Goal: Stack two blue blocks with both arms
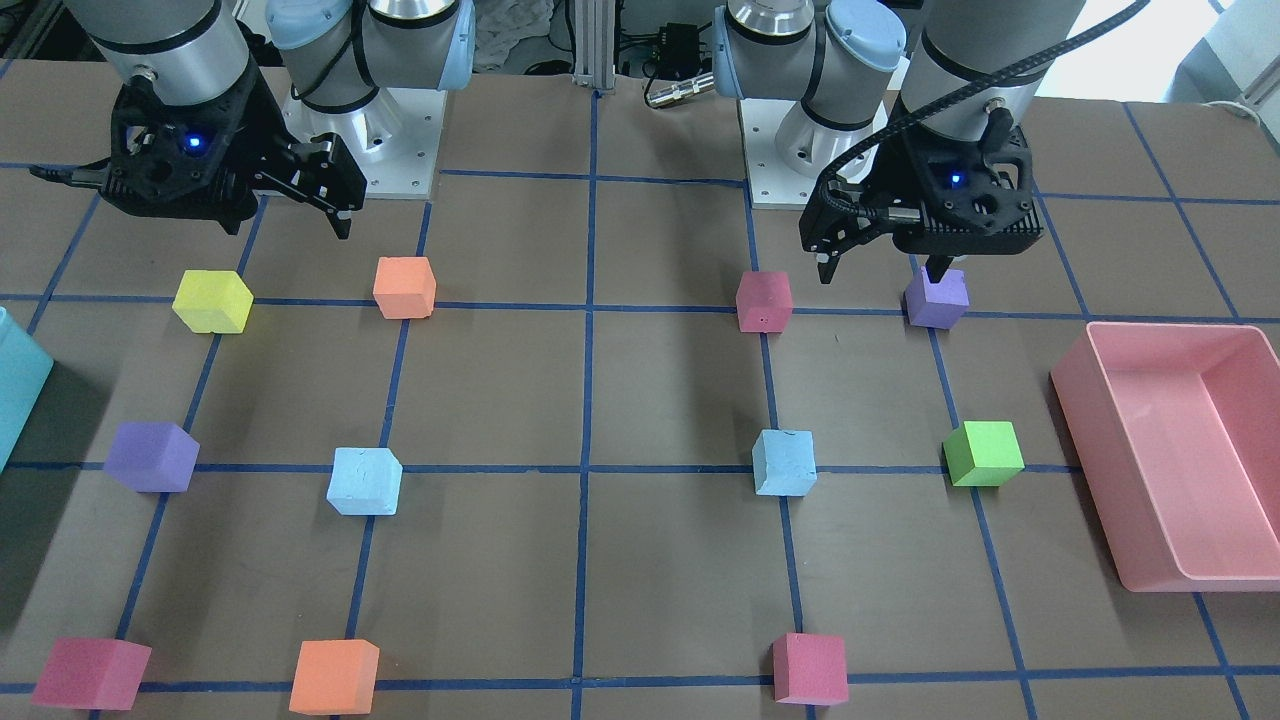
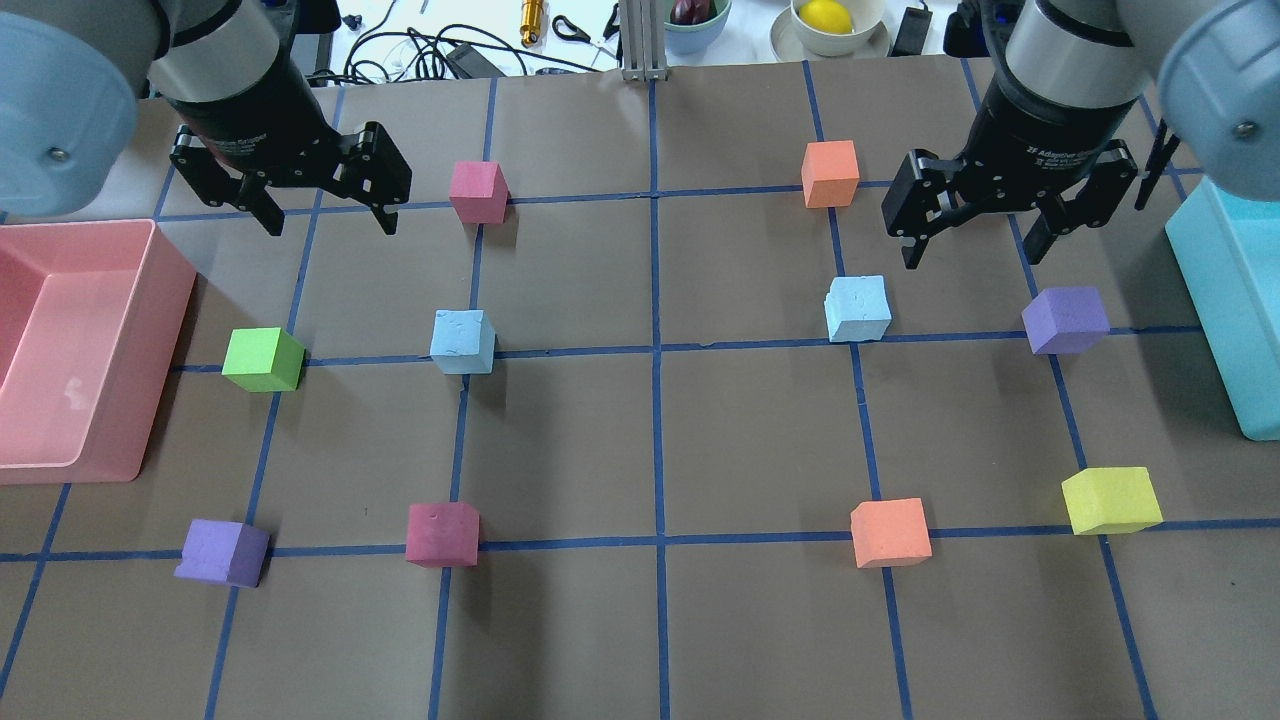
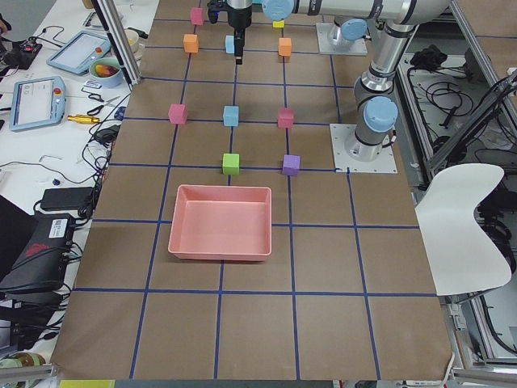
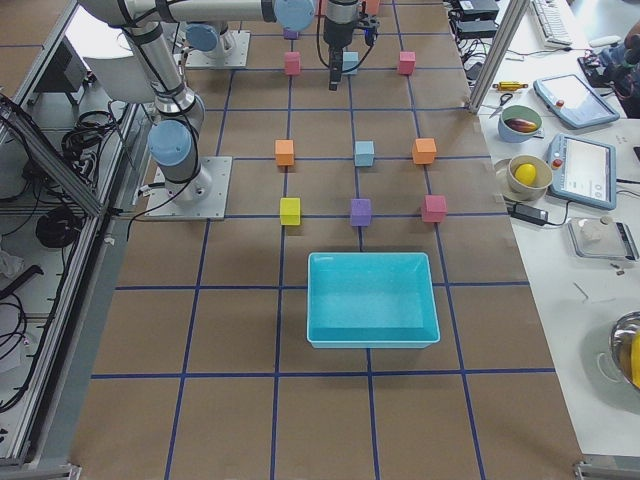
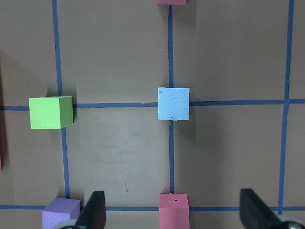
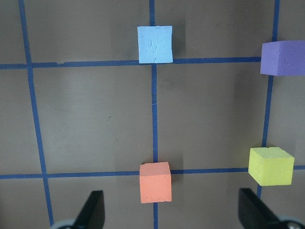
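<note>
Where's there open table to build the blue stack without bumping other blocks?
The widest bare patch is the centre, between the left blue block and right blue block. Also bare between the nearer crimson block and nearer orange block. Crowded by the pink bin and teal bin.

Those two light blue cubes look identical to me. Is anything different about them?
The left blue block lies on the robot's left, the right blue block on its right. The left one's outer neighbour is a green block; the right one's is a purple block. Both share colour, size and scuffed tops, and lie untouched on tape crossings.
</note>
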